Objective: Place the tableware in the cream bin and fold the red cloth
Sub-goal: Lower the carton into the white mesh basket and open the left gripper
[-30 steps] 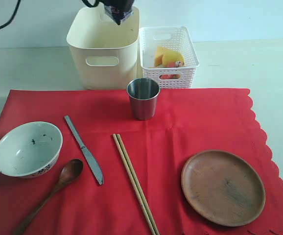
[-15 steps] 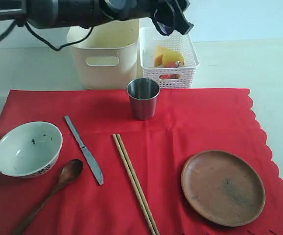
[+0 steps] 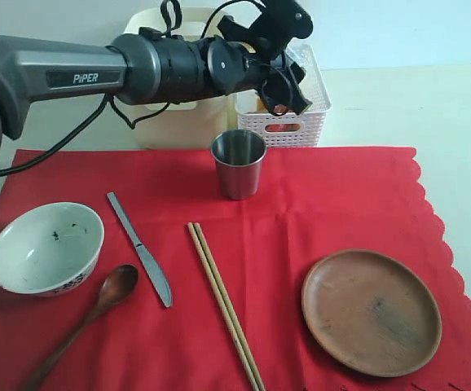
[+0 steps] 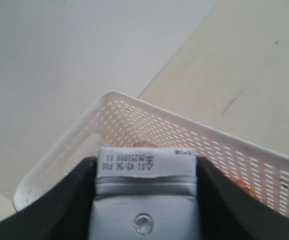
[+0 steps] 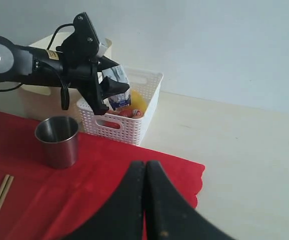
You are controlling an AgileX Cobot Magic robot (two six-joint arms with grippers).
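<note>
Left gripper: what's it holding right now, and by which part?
The left gripper holds the small milk carton, clamped across its two opposite sides, over the white basket.

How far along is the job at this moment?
Done: nothing yet. In hand: the left gripper holds a milk carton over the white basket. Remaining: bowl, cup, knife, spoon, chopsticks and plate all lie on the flat red cloth, outside the cream bin; the cloth is unfolded.
</note>
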